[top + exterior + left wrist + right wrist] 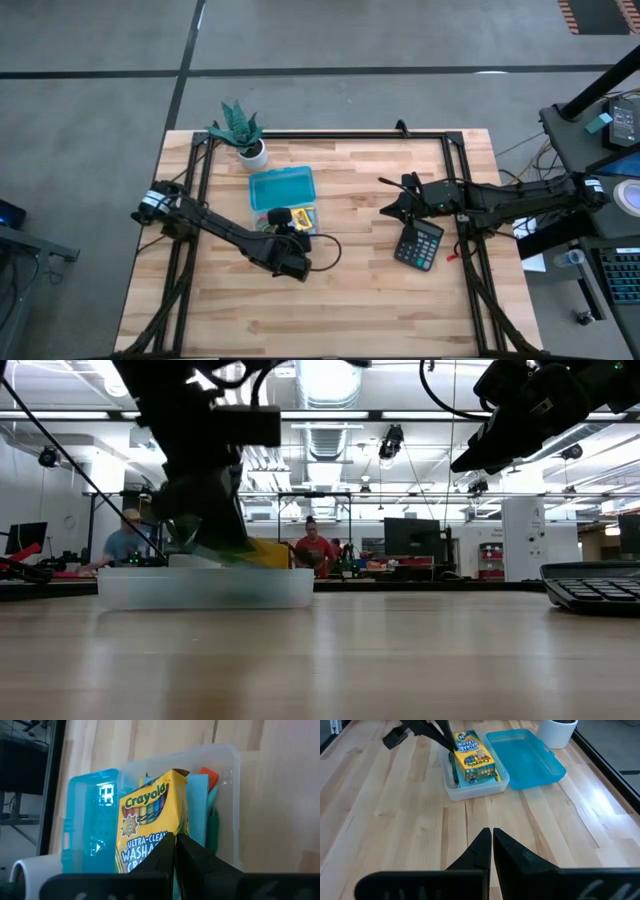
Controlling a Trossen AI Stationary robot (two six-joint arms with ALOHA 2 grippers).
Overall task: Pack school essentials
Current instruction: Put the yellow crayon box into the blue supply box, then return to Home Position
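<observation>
Hovering at the clear plastic box's (296,222) near end, the left gripper (297,266) has its fingers pressed together on nothing. Inside that box lies the yellow-green cardboard crayon box (474,758), leaning over a square blue sticky pad (198,805). Beyond sits the open turquoise lid (281,187). Farther right, the right gripper (388,209) hangs closed and empty, above bare wood near the black calculator (419,245).

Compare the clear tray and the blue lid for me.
The clear tray holds the crayon box and other stationery; the blue lid holds nothing. The tray is see-through and colourless; the lid is tinted blue. The left gripper, shut, is down at the tray, while the lid lies next to the plant pot. Both are shallow rectangles lying open side up, side by side.
</observation>
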